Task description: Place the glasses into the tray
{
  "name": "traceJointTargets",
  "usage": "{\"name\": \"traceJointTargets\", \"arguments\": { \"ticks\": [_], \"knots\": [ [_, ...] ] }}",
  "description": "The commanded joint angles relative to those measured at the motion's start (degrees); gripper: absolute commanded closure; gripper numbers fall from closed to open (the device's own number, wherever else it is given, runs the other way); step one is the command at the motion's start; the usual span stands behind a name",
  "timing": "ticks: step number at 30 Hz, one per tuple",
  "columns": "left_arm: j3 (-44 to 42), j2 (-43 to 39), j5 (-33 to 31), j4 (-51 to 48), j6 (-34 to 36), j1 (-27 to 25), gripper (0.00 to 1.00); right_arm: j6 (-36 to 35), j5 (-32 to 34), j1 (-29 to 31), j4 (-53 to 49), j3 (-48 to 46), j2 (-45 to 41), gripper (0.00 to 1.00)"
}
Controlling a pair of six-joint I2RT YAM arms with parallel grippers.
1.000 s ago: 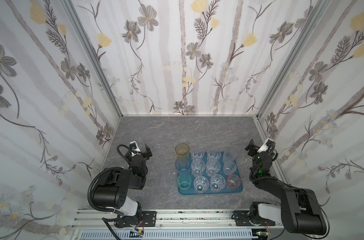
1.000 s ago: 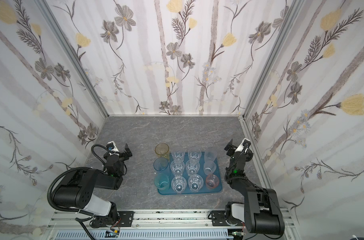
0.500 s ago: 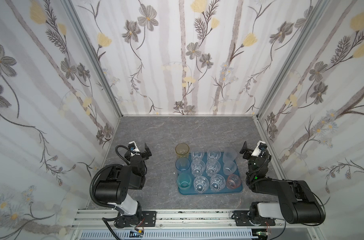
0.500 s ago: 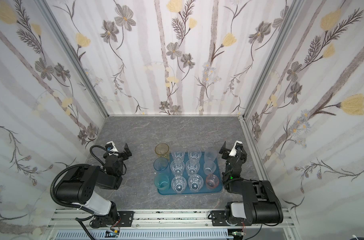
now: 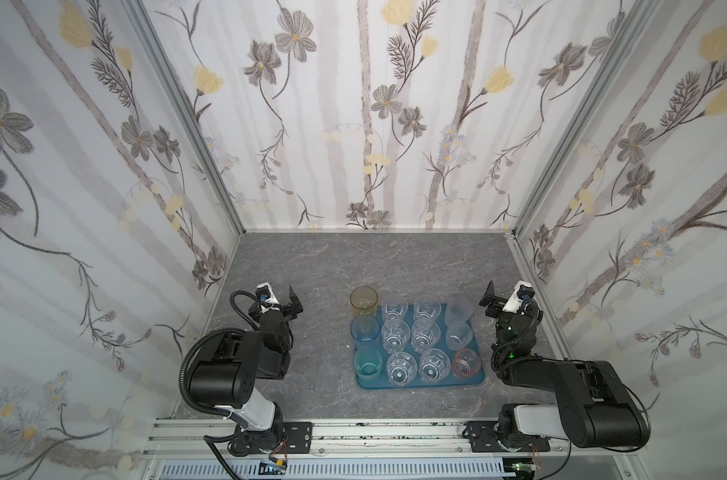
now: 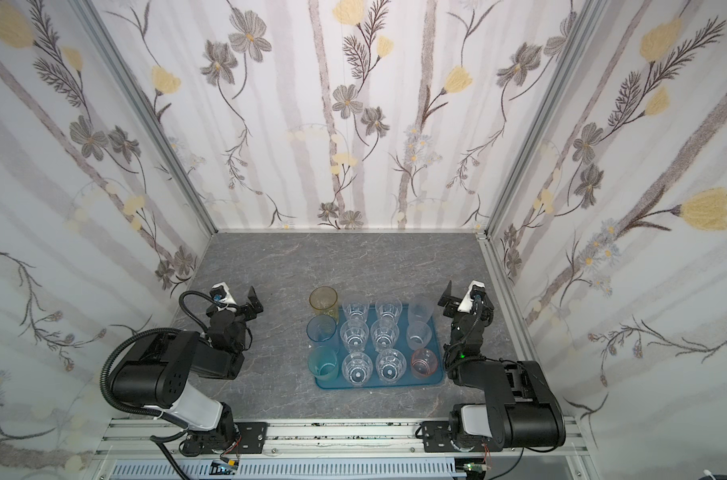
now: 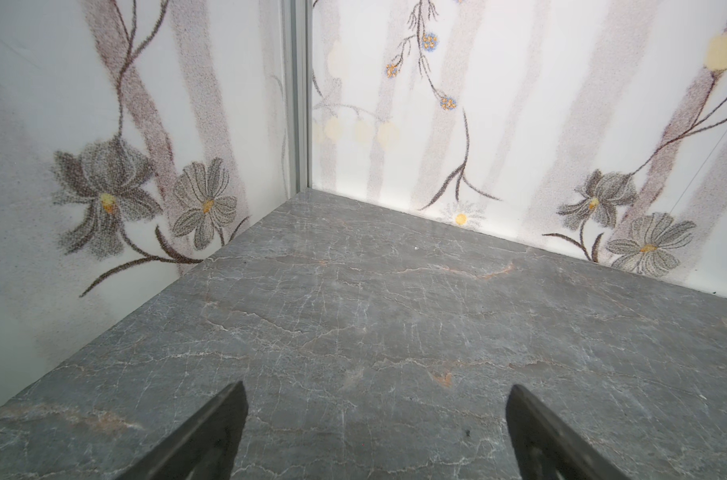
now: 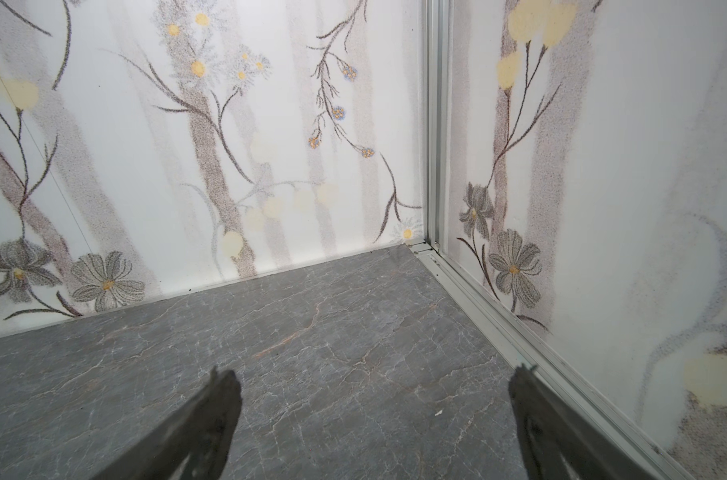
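Both top views, teal tray (image 5: 420, 385) on grey tabletop (image 5: 353, 266) between the arms, glasses (image 5: 426, 332) upright in rows on it, amber glass (image 5: 364, 302) at its far left corner, left gripper (image 7: 376, 399) and right gripper (image 8: 374, 382) spread wide, empty, clear of the tray.

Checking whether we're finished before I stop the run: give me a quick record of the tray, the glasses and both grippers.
tray: teal, on the table
glasses: twelve upright, four columns of three
placed: eleven appear inside the rim
unsure: amber glass at the far-left corner, at or past the rim; cannot tell
left gripper: open, empty, off to the tray's left
right gripper: open, empty, off to the tray's right
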Motion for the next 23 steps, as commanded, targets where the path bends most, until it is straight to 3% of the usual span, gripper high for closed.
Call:
{"name": "traceJointTargets", "arguments": {
  "ticks": [1, 23],
  "knots": [
    [-0.09, -0.07, 0.27, 2.58, -0.39, 0.04, 0.0, -0.93, 0.06, 0.01, 2.3, 0.07, 0.08, 0.0],
    [0.23, 0.27, 0.05, 2.56, 1.0, -1.02, 0.0, -1.19, 0.2, 0.23, 2.02, 0.36, 0.18, 0.0]
  ]
}}
